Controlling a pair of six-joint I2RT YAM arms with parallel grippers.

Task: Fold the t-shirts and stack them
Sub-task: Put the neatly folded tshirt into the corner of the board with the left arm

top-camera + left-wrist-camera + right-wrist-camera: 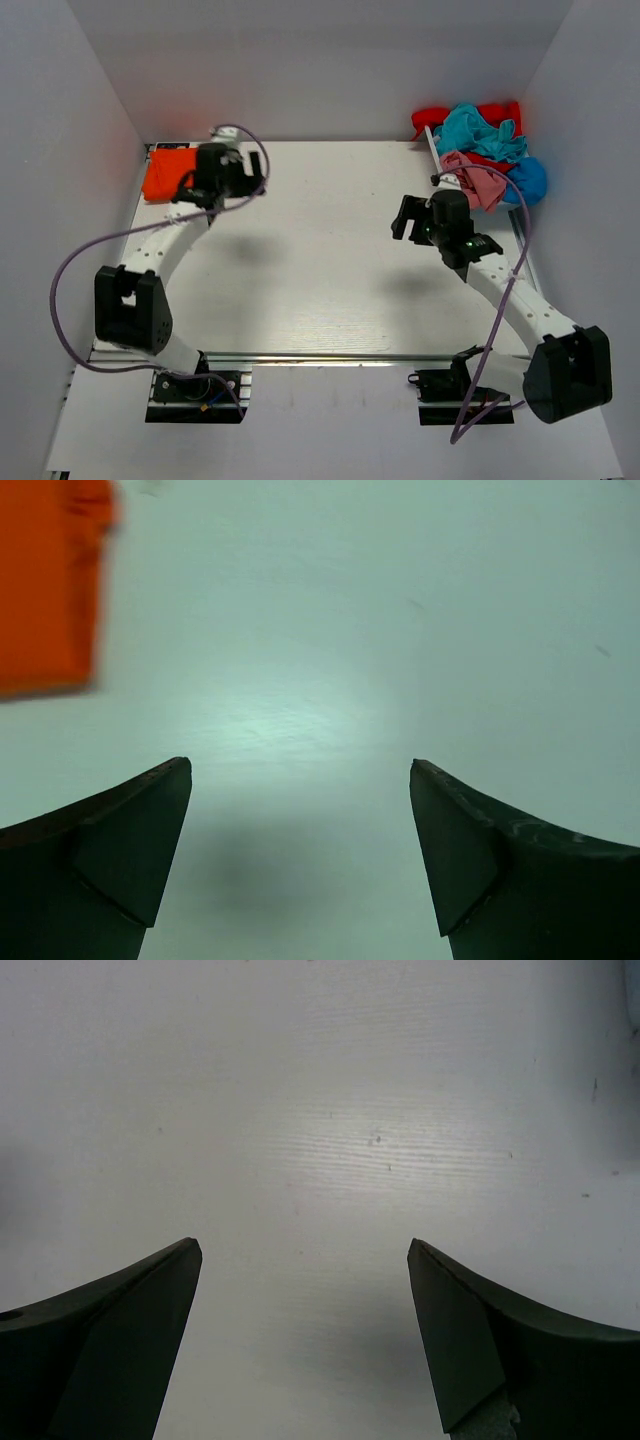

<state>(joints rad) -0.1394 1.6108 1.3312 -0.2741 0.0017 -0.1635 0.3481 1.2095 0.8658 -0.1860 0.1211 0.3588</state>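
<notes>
A white bin at the far right holds the heaped shirts; only the orange-red t-shirt lies straight on the pale white bench (320, 260). A bright orange-red short-sleeved cotton t-shirt (163, 175) sits folded flat in the far left corner, close to the left wall. At the far right corner lies a loose heap: a crumpled red cloth shirt (495, 112) at the back, a rumpled teal cloth shirt (480, 132) lying over it, a bunched pink cloth shirt (478, 182) nearest the middle of the bench, and a balled-up blue cloth shirt (528, 180) at the right edge. The four touch and overlap.

The wrist of the black-and-white left arm (160, 250) covers the right edge of the orange-red t-shirt from above, so its full outline is hidden. In the left wrist view that shirt (50, 580) is blurred and cut off by the top and left borders, so which way its long axis runs cannot be told; its visible edges lie square to the bench edges. The heaped shirts are too crumpled to show any direction. The bin's white edge shows beside the heap.

The left jaws are released, spread wide over bare bench, with the orange-red cloth beyond the left finger (110, 850) and apart from it. The right jaws, on the black-and-white right arm (500, 285), are likewise spread wide with nothing between them, near the pink shirt yet clear of it.
</notes>
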